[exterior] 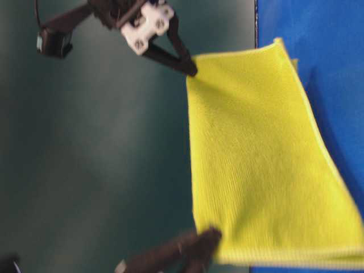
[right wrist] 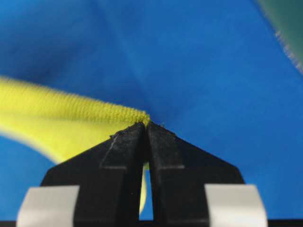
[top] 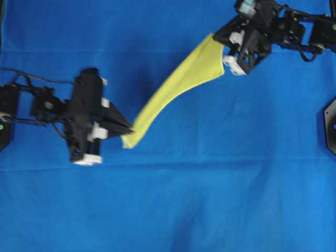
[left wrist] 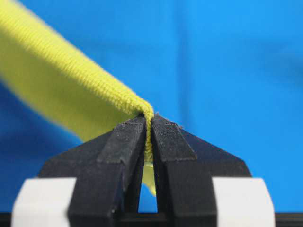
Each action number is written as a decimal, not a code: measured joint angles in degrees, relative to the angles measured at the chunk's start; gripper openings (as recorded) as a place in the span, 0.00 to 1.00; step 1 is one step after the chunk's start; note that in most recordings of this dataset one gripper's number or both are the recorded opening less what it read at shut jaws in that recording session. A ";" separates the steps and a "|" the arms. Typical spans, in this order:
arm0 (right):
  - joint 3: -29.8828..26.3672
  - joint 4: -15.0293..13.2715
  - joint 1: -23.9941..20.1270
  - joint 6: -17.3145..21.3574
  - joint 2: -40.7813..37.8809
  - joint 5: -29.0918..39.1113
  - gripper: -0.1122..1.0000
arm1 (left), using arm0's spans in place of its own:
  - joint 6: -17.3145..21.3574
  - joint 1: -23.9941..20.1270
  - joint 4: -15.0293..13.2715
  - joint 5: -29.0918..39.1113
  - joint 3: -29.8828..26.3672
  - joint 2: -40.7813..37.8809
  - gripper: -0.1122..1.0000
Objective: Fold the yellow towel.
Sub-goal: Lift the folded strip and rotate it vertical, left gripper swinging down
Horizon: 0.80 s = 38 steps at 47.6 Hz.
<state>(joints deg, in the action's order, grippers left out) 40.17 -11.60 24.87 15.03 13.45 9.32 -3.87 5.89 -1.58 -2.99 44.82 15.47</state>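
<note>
Progress: mid-fold | left pincer (top: 126, 127) clamped tight on one yellow towel (top: 176, 89) corner | towel hangs doubled above the blue sheet (top: 210, 199) on the surface | right pincer (top: 223, 48) clamped on far-edge corner | left: lay flat, fold again

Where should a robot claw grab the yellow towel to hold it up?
At a corner, coming in from outside its edge. The yellow towel is thin and floppy; its hem fits between shut jaws, as the left gripper and right gripper show, each pinching one corner.
</note>
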 measured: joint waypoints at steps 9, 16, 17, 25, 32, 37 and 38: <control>-6.15 -2.64 0.88 -0.09 -5.36 -0.09 0.12 | 1.58 2.64 0.00 -0.70 -9.58 -8.26 0.12; -10.37 -4.39 0.88 -0.26 -8.70 0.00 0.12 | 3.87 3.25 0.09 -0.70 -15.47 -13.27 0.12; -10.90 -4.57 0.88 -0.26 -9.05 0.09 0.12 | 4.22 3.25 0.00 -0.70 -16.17 -14.06 0.12; -11.87 -5.45 0.88 -0.35 -9.67 0.26 0.12 | 4.57 3.25 0.09 -0.62 -17.84 -16.17 0.12; -11.51 -5.54 0.97 -0.26 -9.58 0.53 0.12 | 4.66 3.25 0.09 -0.70 -18.11 -17.14 0.12; -9.58 -5.54 1.67 -0.09 -8.35 0.70 0.12 | 4.75 3.08 0.00 -1.49 -18.81 -18.28 0.12; -8.88 -5.54 1.93 0.00 -7.91 0.70 0.12 | 4.75 2.99 0.00 -1.67 -19.07 -18.63 0.12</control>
<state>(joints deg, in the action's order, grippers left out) 31.29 -17.14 26.81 15.03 5.54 10.02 0.88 8.88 -1.58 -4.66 25.75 -3.16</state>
